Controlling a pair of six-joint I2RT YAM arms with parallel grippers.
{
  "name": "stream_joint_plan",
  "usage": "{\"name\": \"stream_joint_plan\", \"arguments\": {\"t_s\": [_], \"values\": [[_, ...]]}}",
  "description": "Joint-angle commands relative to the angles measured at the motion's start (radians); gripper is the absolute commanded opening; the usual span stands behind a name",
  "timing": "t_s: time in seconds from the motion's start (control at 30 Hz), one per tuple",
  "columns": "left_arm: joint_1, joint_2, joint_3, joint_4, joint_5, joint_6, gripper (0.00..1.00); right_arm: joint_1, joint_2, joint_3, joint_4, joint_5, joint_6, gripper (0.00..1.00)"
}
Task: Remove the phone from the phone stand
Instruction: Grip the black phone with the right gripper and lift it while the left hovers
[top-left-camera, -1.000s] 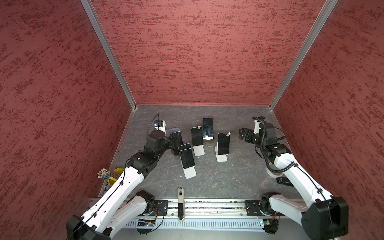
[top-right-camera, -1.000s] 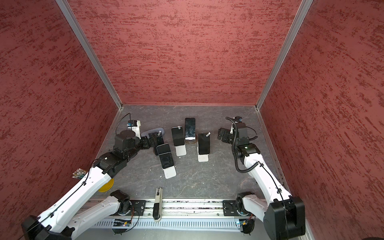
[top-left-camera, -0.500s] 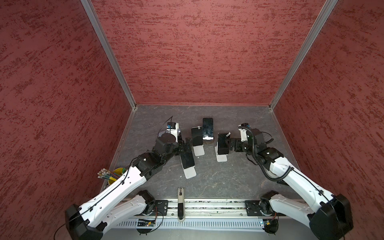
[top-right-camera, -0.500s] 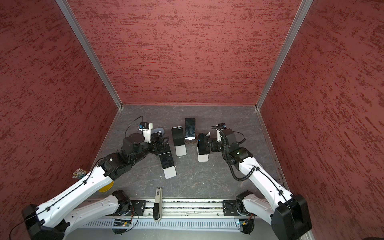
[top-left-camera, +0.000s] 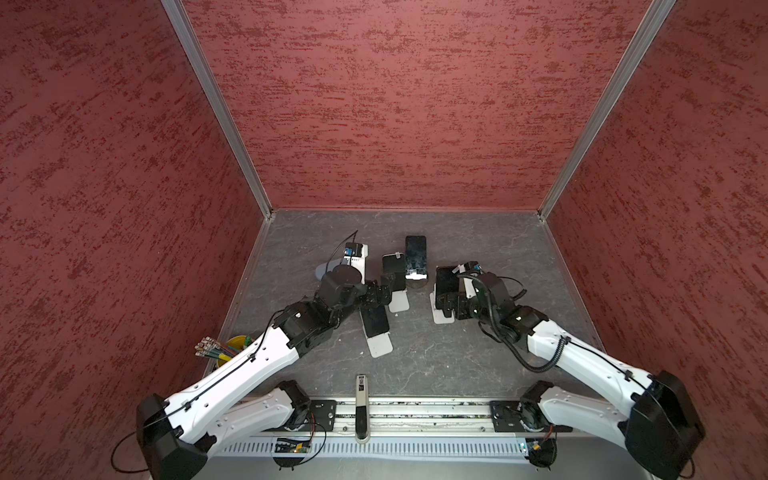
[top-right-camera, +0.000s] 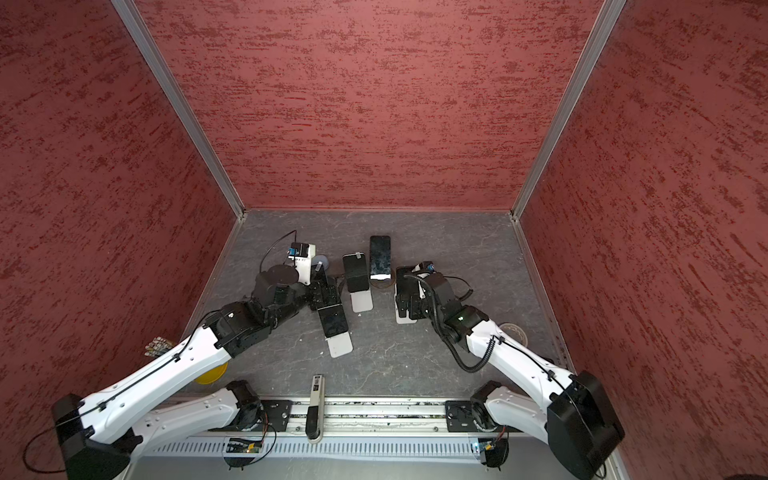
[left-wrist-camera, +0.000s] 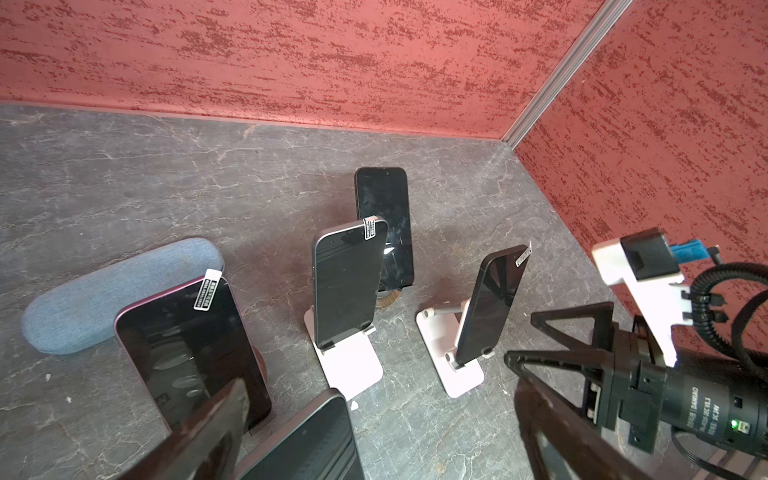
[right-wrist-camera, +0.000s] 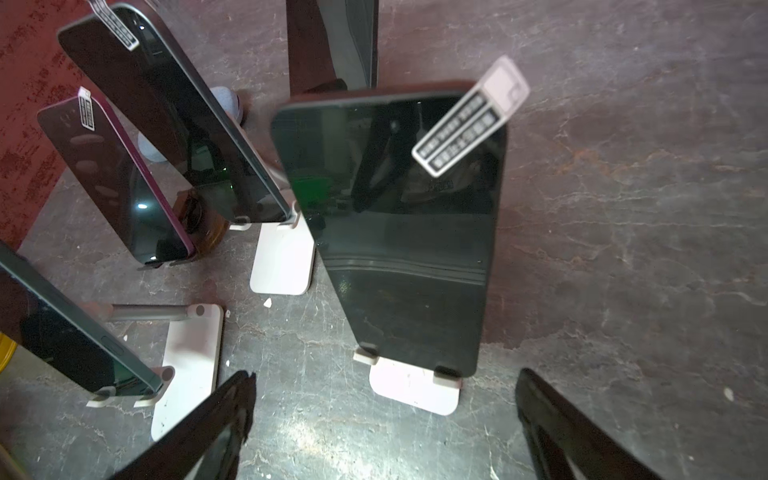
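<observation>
Right gripper (right-wrist-camera: 384, 378): jaws spread wide, empty, facing glossy black slab phone (right-wrist-camera: 399, 232).
Phone: propped on white plastic stand (right-wrist-camera: 415, 392), midway toward worktop's (right-wrist-camera: 623, 208) right edge.
Left gripper (left-wrist-camera: 378, 384): spread, empty.
Cut off: grey-edged phone (left-wrist-camera: 307, 440) beneath it, lower half unseen.

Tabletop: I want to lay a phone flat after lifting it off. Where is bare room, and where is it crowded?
Bare: the tabletop between the front white stand, the right arm and the rail; also the strip before the back wall. Crowded: the middle, where the phones on stands sit close together.
</observation>
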Motion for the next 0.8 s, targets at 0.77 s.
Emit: {"name": "stream_joint_plan", "arguments": {"t_s": [0.77], "values": [[-0.015, -0.013, 0.009, 0.061, 0.013, 0.041, 0.99, 0.035, 0.153, 0.131, 0.105, 0.178, 0.016, 0.99]]}}
